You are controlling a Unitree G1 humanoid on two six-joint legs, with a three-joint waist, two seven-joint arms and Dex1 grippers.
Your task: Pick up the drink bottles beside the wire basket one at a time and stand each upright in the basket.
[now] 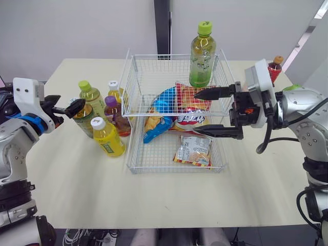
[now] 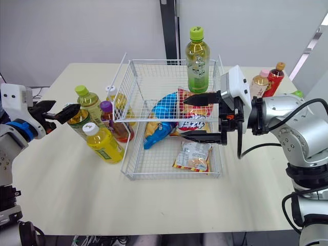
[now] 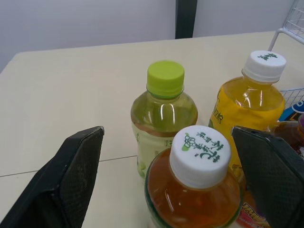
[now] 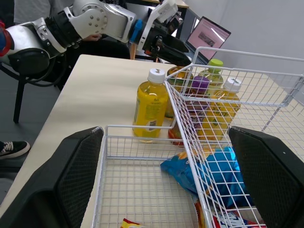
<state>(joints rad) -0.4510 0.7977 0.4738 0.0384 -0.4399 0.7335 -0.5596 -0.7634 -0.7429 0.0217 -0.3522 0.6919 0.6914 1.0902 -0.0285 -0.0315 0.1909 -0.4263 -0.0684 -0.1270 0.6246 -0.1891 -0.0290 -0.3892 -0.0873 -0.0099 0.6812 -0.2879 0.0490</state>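
Looks like a robotics lab or office test rm: plain pale walls, dark pillar, bare beige table. Open laptop w/ lit screen near the table, a person's shoe on grey floor, loose cables below the table edge.

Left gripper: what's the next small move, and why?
Probably ease the left gripper forward, then close on the amber bottle: its fingers are open on either side of that bottle, apparently not touching, and it stands outside the basket.

Cream table, snack packets, perhaps a laptop, black shoe
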